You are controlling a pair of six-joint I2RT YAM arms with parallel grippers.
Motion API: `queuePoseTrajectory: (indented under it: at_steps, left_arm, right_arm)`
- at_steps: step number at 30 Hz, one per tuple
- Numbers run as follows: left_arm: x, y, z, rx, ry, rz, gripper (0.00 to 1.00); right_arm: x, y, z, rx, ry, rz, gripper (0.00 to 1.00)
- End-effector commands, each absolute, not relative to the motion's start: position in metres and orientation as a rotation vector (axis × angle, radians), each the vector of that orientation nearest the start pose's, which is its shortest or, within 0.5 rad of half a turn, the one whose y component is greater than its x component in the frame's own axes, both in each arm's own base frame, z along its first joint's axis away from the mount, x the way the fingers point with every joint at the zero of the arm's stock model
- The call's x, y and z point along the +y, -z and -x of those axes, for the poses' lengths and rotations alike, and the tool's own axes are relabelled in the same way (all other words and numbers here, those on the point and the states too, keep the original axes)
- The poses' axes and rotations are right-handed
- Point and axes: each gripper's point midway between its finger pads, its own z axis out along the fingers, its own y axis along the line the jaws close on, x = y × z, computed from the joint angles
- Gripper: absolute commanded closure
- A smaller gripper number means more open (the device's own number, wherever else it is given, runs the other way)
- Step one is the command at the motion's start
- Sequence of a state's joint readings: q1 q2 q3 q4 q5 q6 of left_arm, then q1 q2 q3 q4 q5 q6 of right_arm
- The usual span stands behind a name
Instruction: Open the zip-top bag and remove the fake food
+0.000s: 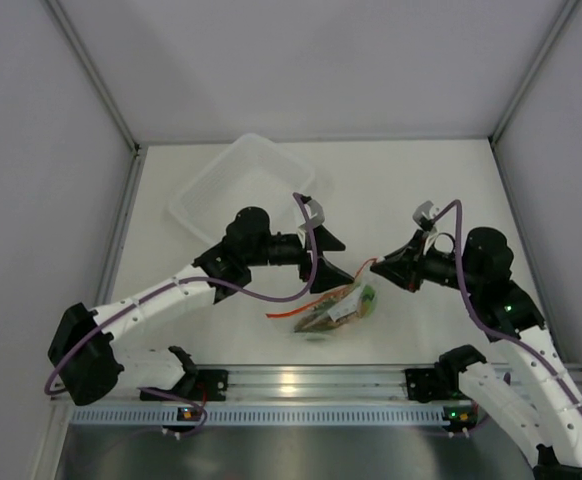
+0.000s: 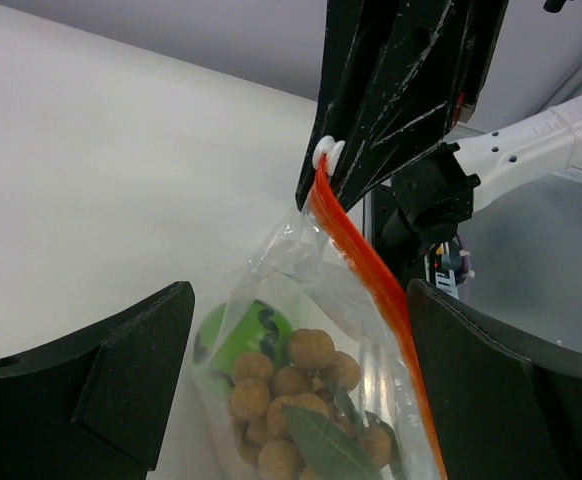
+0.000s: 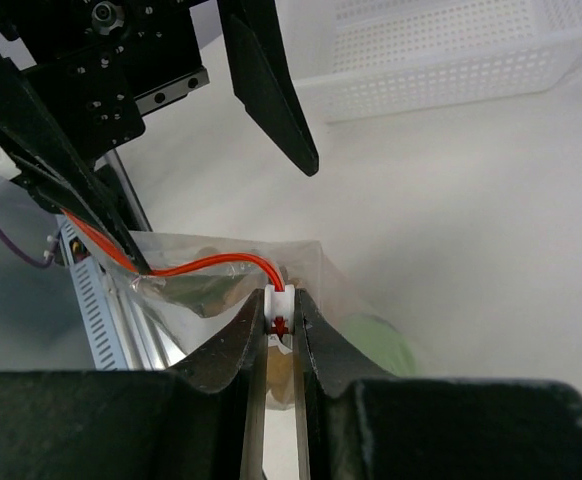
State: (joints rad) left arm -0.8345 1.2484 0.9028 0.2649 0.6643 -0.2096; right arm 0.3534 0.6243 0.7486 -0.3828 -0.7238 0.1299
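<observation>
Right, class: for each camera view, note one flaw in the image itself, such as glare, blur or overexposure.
Top external: a bright glare patch on the metal rail. Left wrist: the fake food is sharp, but the near dark fingers are soft. Right wrist: the white tray is washed out, and the green ball blurs behind the zip-top bag.

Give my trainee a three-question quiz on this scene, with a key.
1. True or false: the right gripper is pinching the white slider of the bag.
2. Where is the toy food? A: in the tray. B: inside the bag. C: loose on the table.
3. Fill in: the left gripper, straddling the bag, is ____ (open or shut).
Key: 1 true; 2 B; 3 open.
</observation>
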Motion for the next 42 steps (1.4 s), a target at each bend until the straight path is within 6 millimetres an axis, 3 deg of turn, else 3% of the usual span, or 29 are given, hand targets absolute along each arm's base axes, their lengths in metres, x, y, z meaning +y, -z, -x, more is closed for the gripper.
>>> queuePoseTrajectory:
  at_steps: [1, 3, 8, 11, 13, 14, 15, 17, 18, 20, 21, 24, 25, 27, 29, 32, 39, 42]
  left_arm:
    - [-0.370, -0.299, -0.178, 1.396, 1.289, -1.067, 0.06]
    - [-0.368, -0.305, -0.180, 1.386, 1.276, -1.051, 0.02]
    - [-0.366, -0.316, -0.182, 1.366, 1.224, -1.020, 0.02]
    - [-0.370, -0.302, -0.190, 1.427, 1.130, -1.010, 0.06]
    - [-0.374, -0.295, -0.194, 1.453, 1.067, -1.027, 0.18]
    - [-0.378, -0.280, -0.195, 1.508, 1.034, -1.037, 0.21]
    - [-0.380, -0.277, -0.195, 1.514, 1.017, -1.046, 0.34]
    - [-0.384, -0.271, -0.195, 1.536, 1.011, -1.054, 0.47]
    - [-0.385, -0.270, -0.196, 1.537, 1.011, -1.052, 0.71]
    - [-0.385, -0.273, -0.195, 1.532, 1.020, -1.051, 0.93]
    - [-0.384, -0.275, -0.193, 1.532, 1.031, -1.047, 1.00]
    - [-0.383, -0.285, -0.186, 1.510, 1.068, -1.049, 1.00]
    - [-0.382, -0.286, -0.184, 1.507, 1.076, -1.050, 1.00]
    - [-0.381, -0.292, -0.177, 1.487, 1.111, -1.061, 1.00]
    - [-0.379, -0.297, -0.171, 1.465, 1.134, -1.061, 1.00]
    - [-0.375, -0.310, -0.161, 1.413, 1.183, -1.062, 1.00]
    - [-0.365, -0.331, -0.133, 1.305, 1.306, -1.083, 1.00]
    - [-0.365, -0.337, -0.128, 1.280, 1.337, -1.087, 1.00]
  right_arm:
    - [0.193, -0.284, -0.176, 1.690, -0.958, 0.738, 1.00]
    - [0.193, -0.279, -0.181, 1.717, -0.956, 0.714, 1.00]
    - [0.191, -0.276, -0.188, 1.748, -0.932, 0.669, 1.00]
    - [0.196, -0.286, -0.181, 1.689, -0.969, 0.705, 1.00]
    - [0.197, -0.293, -0.174, 1.653, -0.997, 0.716, 1.00]
    - [0.198, -0.296, -0.173, 1.638, -1.001, 0.723, 1.00]
    - [0.199, -0.300, -0.168, 1.614, -1.016, 0.743, 1.00]
    - [0.200, -0.302, -0.167, 1.601, -1.025, 0.750, 1.00]
    - [0.200, -0.304, -0.165, 1.589, -1.027, 0.755, 1.00]
    - [0.200, -0.303, -0.165, 1.584, -1.027, 0.757, 1.00]
    - [0.200, -0.302, -0.164, 1.578, -1.024, 0.761, 1.00]
    - [0.200, -0.299, -0.162, 1.561, -1.024, 0.765, 1.00]
    - [0.200, -0.302, -0.163, 1.534, -1.023, 0.768, 0.86]
    - [0.201, -0.298, -0.157, 1.507, -1.043, 0.777, 0.81]
    - [0.201, -0.302, -0.149, 1.441, -1.057, 0.790, 0.66]
    - [0.200, -0.311, -0.138, 1.335, -1.062, 0.804, 0.59]
    - [0.200, -0.336, -0.107, 1.122, -1.108, 0.867, 0.60]
    - [0.200, -0.345, -0.102, 1.073, -1.121, 0.870, 0.70]
